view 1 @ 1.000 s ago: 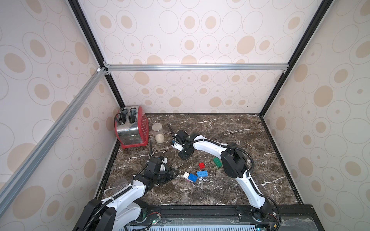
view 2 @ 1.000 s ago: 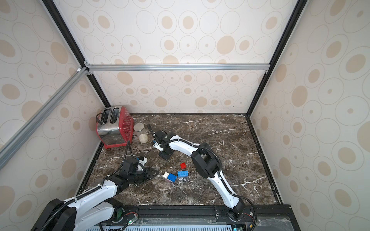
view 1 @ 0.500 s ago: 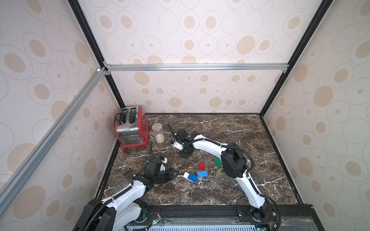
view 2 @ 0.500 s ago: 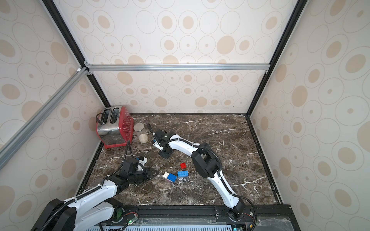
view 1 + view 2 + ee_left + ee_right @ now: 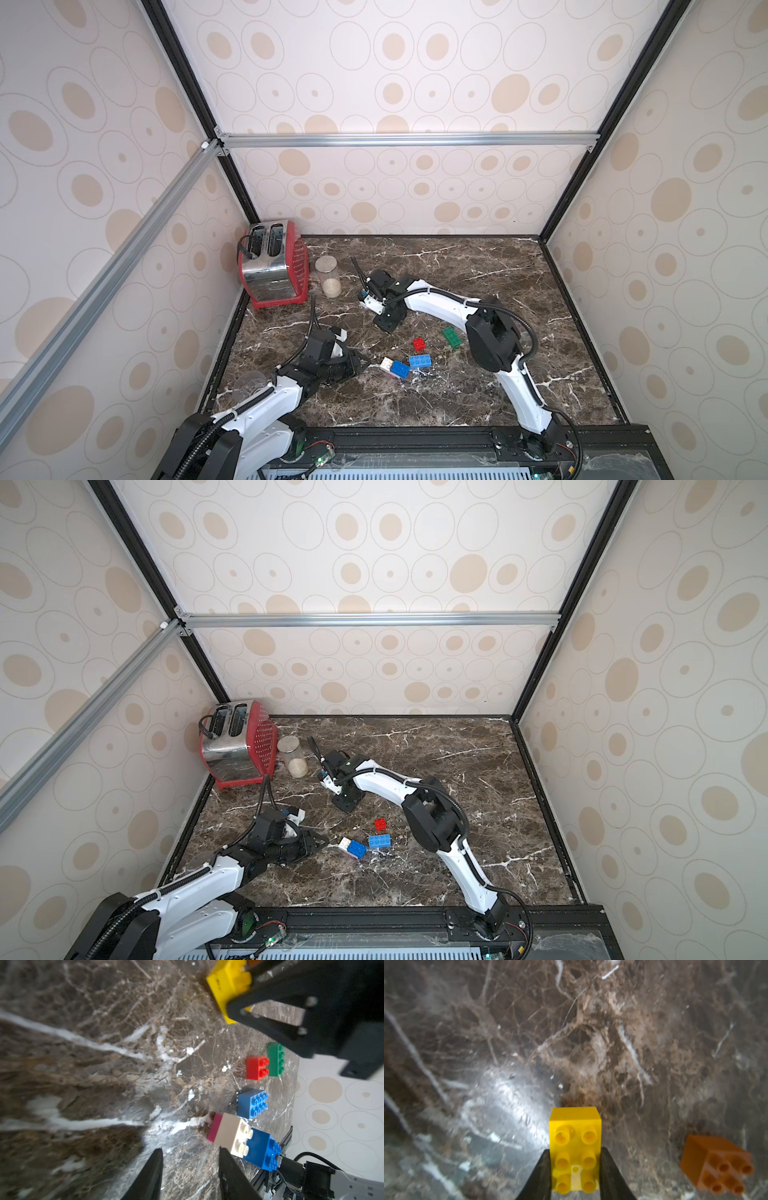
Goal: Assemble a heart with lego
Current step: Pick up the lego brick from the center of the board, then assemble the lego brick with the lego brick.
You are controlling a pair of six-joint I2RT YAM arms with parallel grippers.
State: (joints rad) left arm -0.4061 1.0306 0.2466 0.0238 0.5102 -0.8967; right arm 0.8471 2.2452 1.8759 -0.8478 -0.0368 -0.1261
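My right gripper (image 5: pixel 575 1150) is shut on a yellow lego brick (image 5: pixel 575 1126), one finger on each long side, low over the marble. It is hidden in both top views (image 5: pixel 384 324) (image 5: pixel 347 804). An orange brick (image 5: pixel 716 1165) lies close beside it. My left gripper (image 5: pixel 191 1153) stands open with bare marble between its fingers. It sits just short of the heart (image 5: pixel 230 1136), a joined pink, white and blue cluster (image 5: pixel 395 368). Loose beyond it lie a blue brick (image 5: pixel 419 360), a red brick (image 5: pixel 419 344) and a green brick (image 5: pixel 451 337).
A red and chrome toaster (image 5: pixel 274 266) stands in the back left corner, with a glass jar (image 5: pixel 328 276) next to it. Patterned walls enclose the marble table (image 5: pixel 478 266) on three sides. A black rail (image 5: pixel 415 436) runs along the front edge.
Only my right arm has visibly shifted in the top views, and the loose bricks lie where they were.
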